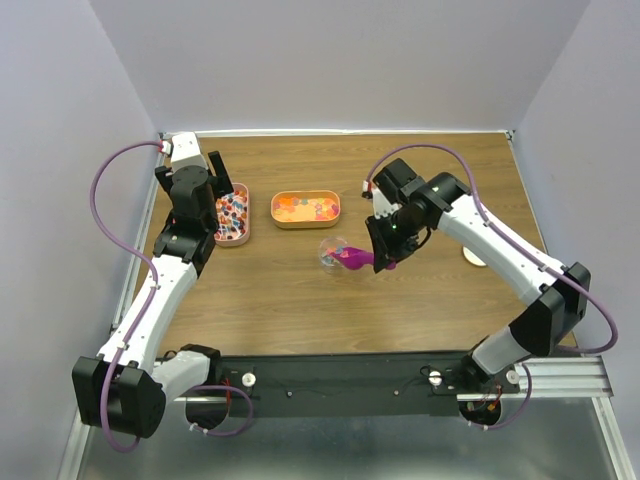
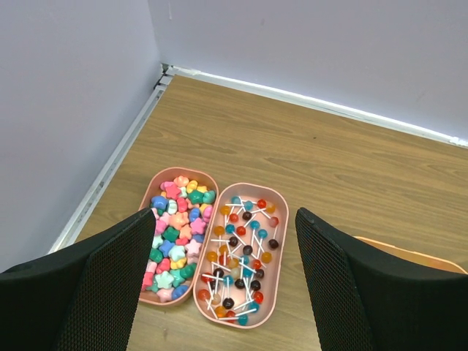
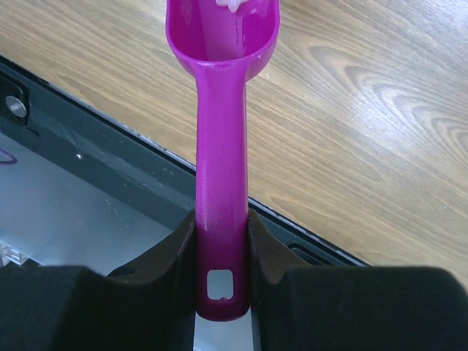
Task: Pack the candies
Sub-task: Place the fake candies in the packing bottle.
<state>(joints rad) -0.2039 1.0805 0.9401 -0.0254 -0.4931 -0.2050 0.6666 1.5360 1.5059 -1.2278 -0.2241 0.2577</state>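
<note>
Closest to the lens, the right gripper (image 3: pixel 221 227) has its black fingers (image 3: pixel 164 270) pinching the handle of the magenta scoop (image 3: pixel 219 146), one on each side. The scoop runs straight up to 12 o'clock, where the frame edge cuts off its bowl. Something pale sits in that bowl, and I can't say what it is. From overhead, the scoop hangs over the middle of the wooden table (image 1: pixel 300 310), bowl pointing to 9 o'clock and right against a small clear cup (image 1: pixel 325 245). Whether the two touch, I cannot tell. Over to the left gripper (image 2: pixel 225 212): jaws spread wide, nothing between them, hanging above two peach trays (image 2: pixel 286 234) lying side by side on the wood. And there are the candies (image 2: pixel 175 234), a bright heap of pink, blue, green and orange shapes filling the tray on the 9 o'clock side. Its neighbour on the 3 o'clock side holds little lollipops (image 2: pixel 240 256) on white sticks. In the top view this pair sits at 10 o'clock on the table, close to the left wall and partly hidden by the arm. A third tray (image 1: pixel 305 225) of orange and pink sweets lies just beside them toward 3 o'clock. One pale round disc (image 1: pixel 473 258) rests at 3 o'clock, beside the right arm.
</note>
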